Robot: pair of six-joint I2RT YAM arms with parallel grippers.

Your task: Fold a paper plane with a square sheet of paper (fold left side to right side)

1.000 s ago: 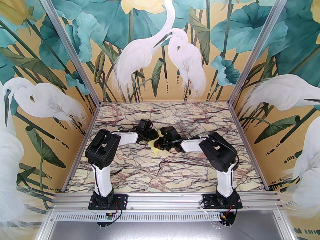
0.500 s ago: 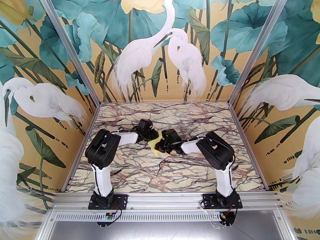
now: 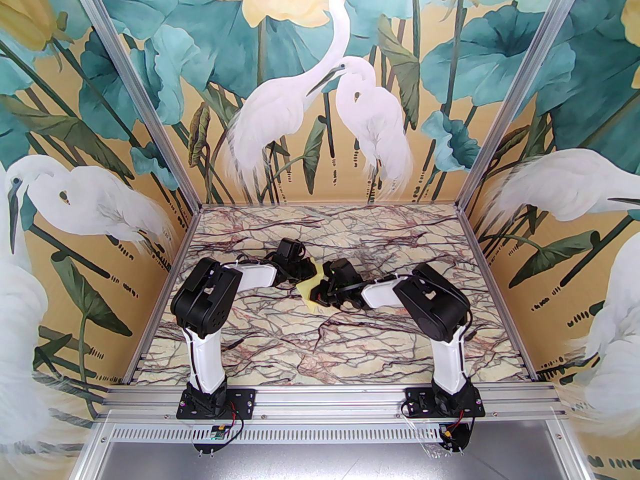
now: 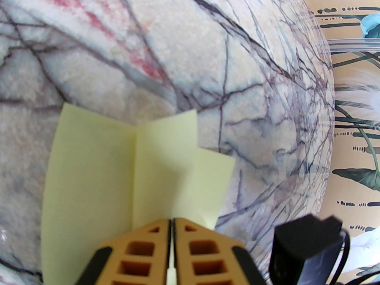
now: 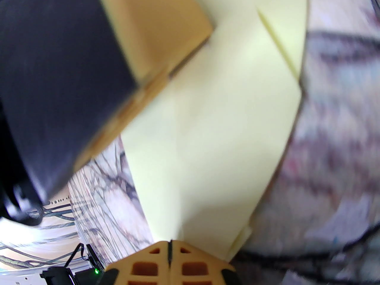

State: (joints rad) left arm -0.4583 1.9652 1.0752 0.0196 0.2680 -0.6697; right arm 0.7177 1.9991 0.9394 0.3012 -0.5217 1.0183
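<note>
Top external view has the clenched right gripper [image 3: 316, 295] staying on the half-folded paper plane [image 3: 306, 288] at mid-worktop [image 3: 320, 348], while the left gripper [image 4: 171, 220] has closed nearly shut over its far edge, probably pinning it for creasing.

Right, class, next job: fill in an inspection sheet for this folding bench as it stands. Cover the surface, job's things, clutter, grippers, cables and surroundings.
Surface: marble-patterned table, flat.
Job's things: yellow paper mid-table between the two grippers, partly folded, with one sharp crease and a flap raised; not a plane yet.
Clutter: nothing seen.
Grippers: left gripper has its jaws together at the paper's edge, and I cannot tell whether it pinches a layer; right gripper is shut, tip at the paper's edge.
Cables: red and black wires at the arm bases, away from the paper.
Surroundings: heron mural walls; aluminium frame along the near edge.
</note>
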